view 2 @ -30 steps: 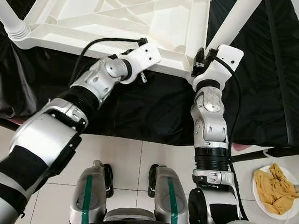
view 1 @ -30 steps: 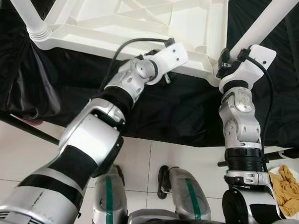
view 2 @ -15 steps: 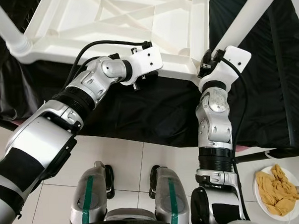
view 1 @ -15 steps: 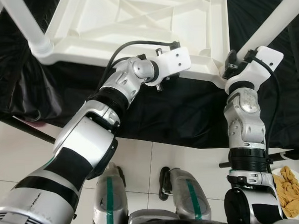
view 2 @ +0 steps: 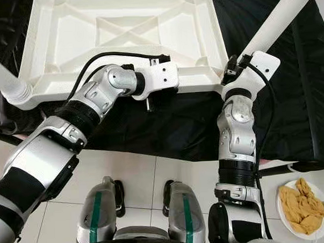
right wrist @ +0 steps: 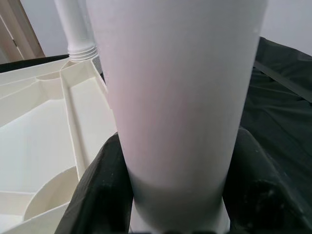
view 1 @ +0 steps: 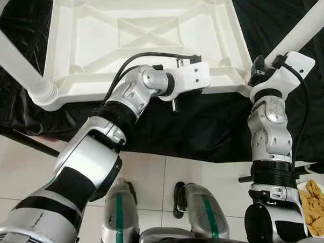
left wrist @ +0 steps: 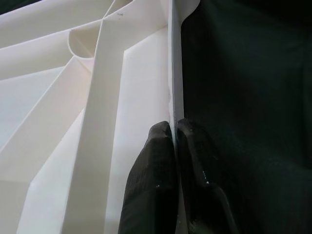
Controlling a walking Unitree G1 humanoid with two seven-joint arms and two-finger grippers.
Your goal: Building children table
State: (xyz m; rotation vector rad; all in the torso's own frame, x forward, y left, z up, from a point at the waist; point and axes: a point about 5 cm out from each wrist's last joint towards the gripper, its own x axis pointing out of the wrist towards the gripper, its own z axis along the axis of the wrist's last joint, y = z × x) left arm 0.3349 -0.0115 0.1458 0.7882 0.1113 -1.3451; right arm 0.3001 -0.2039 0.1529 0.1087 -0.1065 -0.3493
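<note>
Table (view 1: 141, 25) swung square; both end effectors clamped.

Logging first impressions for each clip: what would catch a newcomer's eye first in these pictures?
The white plastic table, lying upside down on a black cloth, dominates the scene ahead of the robot. The left gripper pinches the table's near rim, while the right gripper clasps a white table leg at the near right corner. A plate with a yellowish cloth sits on the tiled floor by the robot's right side.
</note>
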